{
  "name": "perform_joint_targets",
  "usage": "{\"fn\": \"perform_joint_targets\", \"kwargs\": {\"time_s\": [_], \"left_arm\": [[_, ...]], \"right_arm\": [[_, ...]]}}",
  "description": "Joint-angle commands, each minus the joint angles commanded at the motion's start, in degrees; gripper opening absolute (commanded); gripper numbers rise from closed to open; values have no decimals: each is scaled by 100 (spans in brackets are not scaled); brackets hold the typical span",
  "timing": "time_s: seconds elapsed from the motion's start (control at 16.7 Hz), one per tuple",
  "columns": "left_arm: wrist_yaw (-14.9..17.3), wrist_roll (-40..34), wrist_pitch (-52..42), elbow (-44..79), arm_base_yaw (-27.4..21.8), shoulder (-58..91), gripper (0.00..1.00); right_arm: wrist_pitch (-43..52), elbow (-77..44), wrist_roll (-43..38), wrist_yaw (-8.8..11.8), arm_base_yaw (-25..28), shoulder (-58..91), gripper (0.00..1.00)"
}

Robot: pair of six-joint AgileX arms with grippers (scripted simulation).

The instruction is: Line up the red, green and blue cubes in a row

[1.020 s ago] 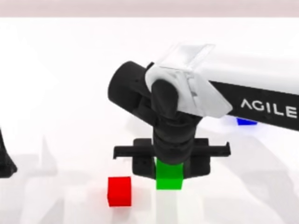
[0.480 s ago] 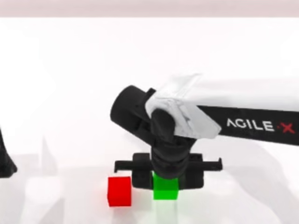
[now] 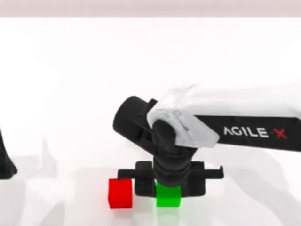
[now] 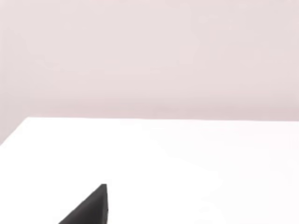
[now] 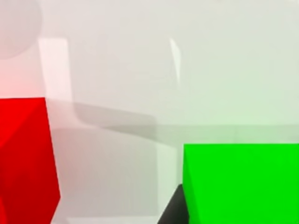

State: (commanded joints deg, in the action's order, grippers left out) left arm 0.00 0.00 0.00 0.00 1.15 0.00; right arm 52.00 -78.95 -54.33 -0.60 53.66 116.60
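The right gripper (image 3: 168, 184), closed on the green cube (image 3: 168, 196), has carried it down to bottom centre, just right of the red cube (image 3: 120, 193); the row is forming.

White table (image 3: 70, 94), glossy, w/ pale pink backdrop past far edge. Red cube (image 3: 120, 193) resting on it near the 6 o'clock edge, a bit left of centre. Green cube (image 3: 168, 196) just beside it at 3 o'clock, small gap between, approx. level w/ red. Can't tell if green fully rests on the surface. Faint shadows around both.
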Motion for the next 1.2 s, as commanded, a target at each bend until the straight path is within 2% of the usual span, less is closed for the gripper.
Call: {"fn": "perform_joint_targets", "kwargs": {"time_s": [0.66,1.2], "left_arm": [[0,0,0,0,0,0,100],[0,0,0,0,0,0,100]], "right_arm": [[0,0,0,0,0,0,98],[1,-1,0,0,-11,-4,100]]}}
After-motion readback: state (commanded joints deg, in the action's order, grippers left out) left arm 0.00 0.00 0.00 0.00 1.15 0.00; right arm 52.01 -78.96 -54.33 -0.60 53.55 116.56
